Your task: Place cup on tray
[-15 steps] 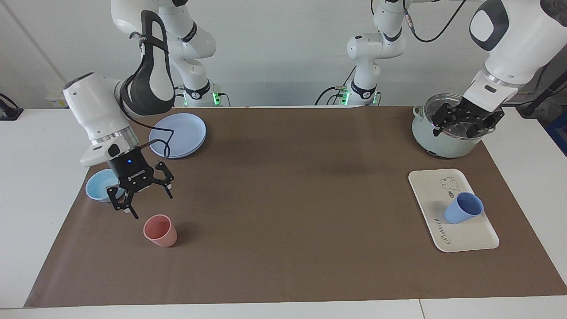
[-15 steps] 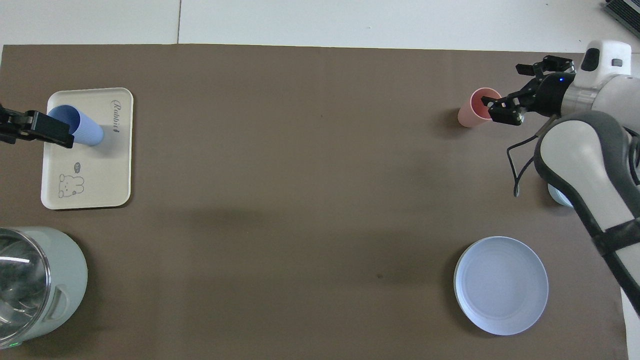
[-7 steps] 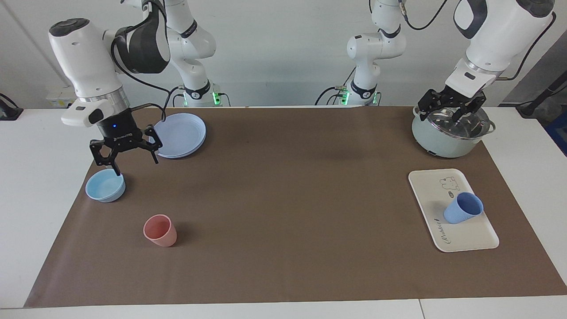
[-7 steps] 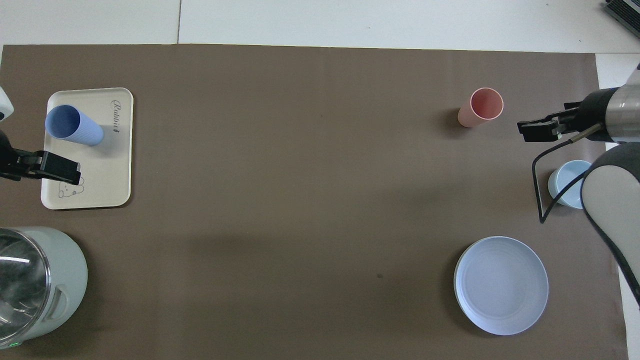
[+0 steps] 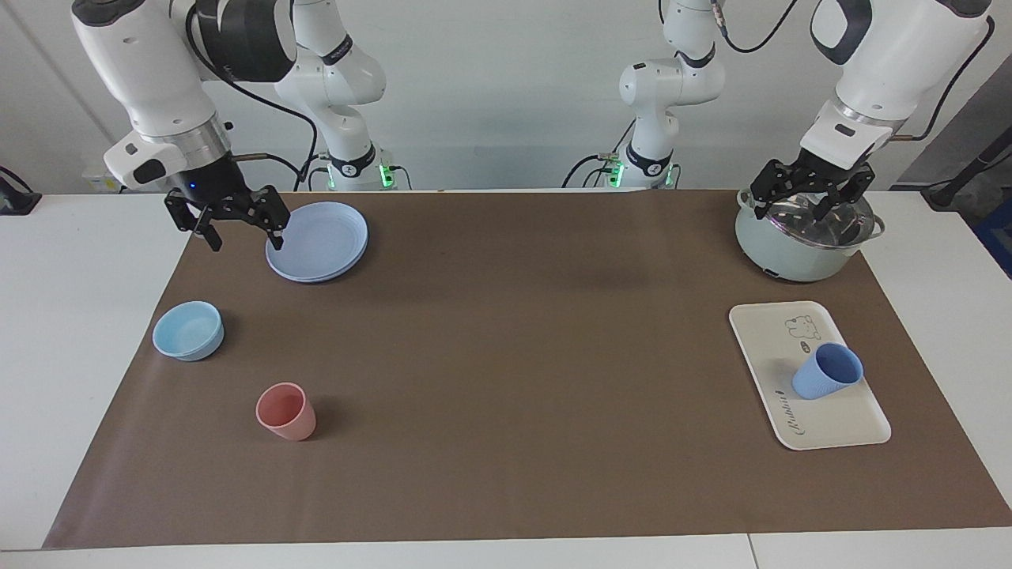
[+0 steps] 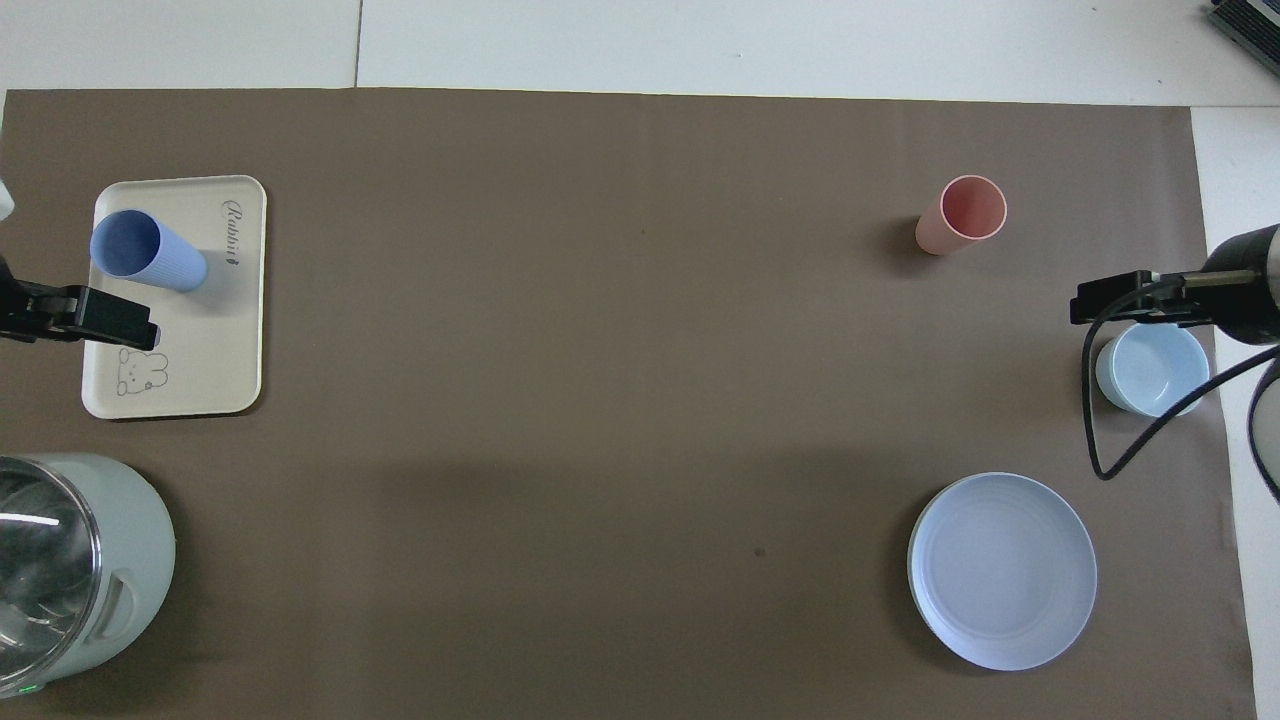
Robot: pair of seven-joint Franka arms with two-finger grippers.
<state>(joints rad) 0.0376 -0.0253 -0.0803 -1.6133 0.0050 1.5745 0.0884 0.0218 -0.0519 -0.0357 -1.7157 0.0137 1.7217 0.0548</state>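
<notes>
Now | brown mat [image 5: 506,379] on white table [image 5: 71,316] | both tools open, empty

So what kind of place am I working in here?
Probably a robot lab set up as a mock kitchen: two arms bolted at a table, a brown mat, and tableware such as a pot and plate.

Robot lab test bench, two white arms bolted at a white table [image 5: 47,316] by a plain wall, brown paper mat [image 5: 506,371] as a work surface, loose cables (green status lights at the bases), toy-like plastic tableware
</notes>
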